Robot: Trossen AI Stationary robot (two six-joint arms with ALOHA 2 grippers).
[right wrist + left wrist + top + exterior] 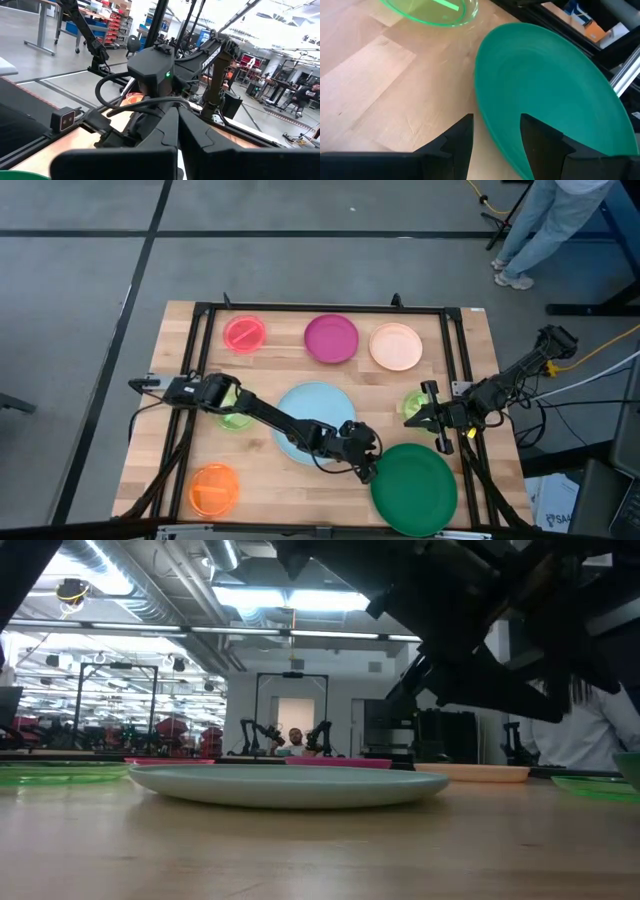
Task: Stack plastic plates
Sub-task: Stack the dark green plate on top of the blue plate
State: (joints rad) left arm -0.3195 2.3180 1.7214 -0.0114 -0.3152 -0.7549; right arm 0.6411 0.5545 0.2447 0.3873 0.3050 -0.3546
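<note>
Your left gripper [366, 470] is a little above the far-left rim of the dark green plate [415, 485], fingers [457, 137] spread apart and straddling that rim, one finger over the bare wood, the other over the plate. Nothing is clamped. Your left arm reaches across the light blue plate [305, 408], which lies flat mid-table. Your right gripper [418, 418] hangs over the lime green plate [417, 402] at the right side, its fingers pressed together and empty. Along the far edge you have the pink-red plate [244, 334], the magenta plate [331, 338] and the peach plate [395, 346] in a row. The orange plate [214, 489] sits near-left, and a second lime green plate [234, 418] lies under your left arm's base.
</note>
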